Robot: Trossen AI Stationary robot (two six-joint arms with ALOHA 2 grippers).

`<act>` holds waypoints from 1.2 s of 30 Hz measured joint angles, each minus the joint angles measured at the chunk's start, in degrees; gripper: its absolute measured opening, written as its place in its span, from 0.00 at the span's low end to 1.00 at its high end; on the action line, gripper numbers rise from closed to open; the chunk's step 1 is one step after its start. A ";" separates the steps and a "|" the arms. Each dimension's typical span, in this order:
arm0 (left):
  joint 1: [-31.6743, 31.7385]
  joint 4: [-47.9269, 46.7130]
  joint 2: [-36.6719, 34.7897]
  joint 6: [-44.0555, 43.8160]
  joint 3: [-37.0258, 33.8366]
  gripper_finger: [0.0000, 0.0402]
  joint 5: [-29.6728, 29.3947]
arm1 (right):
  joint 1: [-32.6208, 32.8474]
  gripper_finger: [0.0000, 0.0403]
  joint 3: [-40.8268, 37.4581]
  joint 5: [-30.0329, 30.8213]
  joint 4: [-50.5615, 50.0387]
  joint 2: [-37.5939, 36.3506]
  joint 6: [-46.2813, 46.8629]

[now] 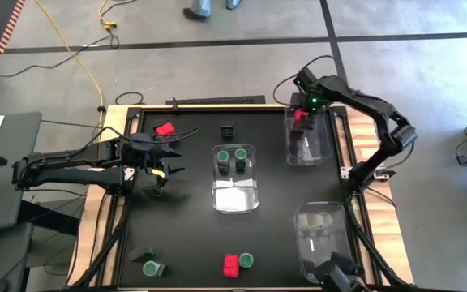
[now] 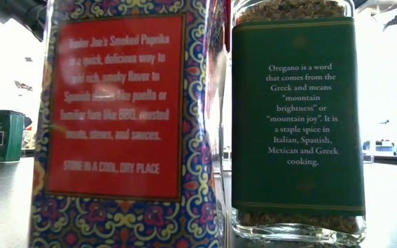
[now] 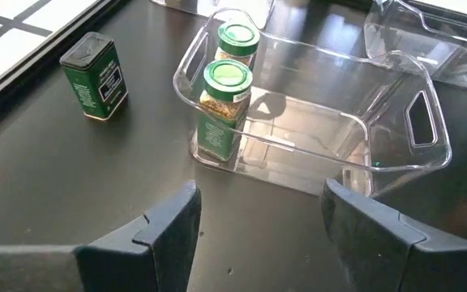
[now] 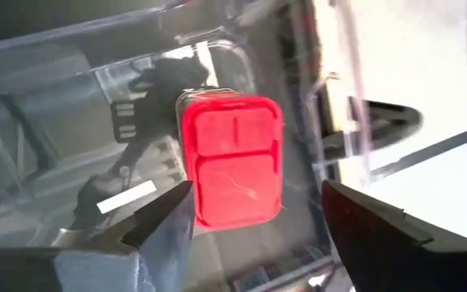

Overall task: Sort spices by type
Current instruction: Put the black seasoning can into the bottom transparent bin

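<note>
Spice tins and jars lie scattered across a black table (image 1: 193, 235) as two robot arms work over clear bins. At the far right, the right gripper (image 4: 258, 215) hangs over the right bin (image 1: 321, 150), its fingers spread apart either side of a red tin (image 4: 232, 158) that sits in the bin's far end; the fingers stand clear of the tin's sides. The left gripper (image 3: 262, 223) hovers at the table's left side, fingers open and empty, facing the middle bin (image 3: 396, 162). That bin holds two green-topped jars (image 3: 221, 109) side by side at its far end. A dark green tin (image 3: 96, 77) stands alone on the table beyond the middle bin. Another red tin (image 1: 164, 128) lies near the table's far left corner. Along the near edge, a red tin (image 1: 231, 264) and a green-topped jar (image 1: 246, 260) stand just beside each other, with one more green-topped jar (image 1: 151, 268) standing upright to their left. A third bin (image 1: 323, 235) sits at the near right.
</note>
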 joint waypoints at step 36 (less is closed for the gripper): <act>0.02 -20.23 5.86 -4.83 12.31 0.61 -2.73 | 65.50 0.79 -3.19 24.76 11.43 -19.53 92.95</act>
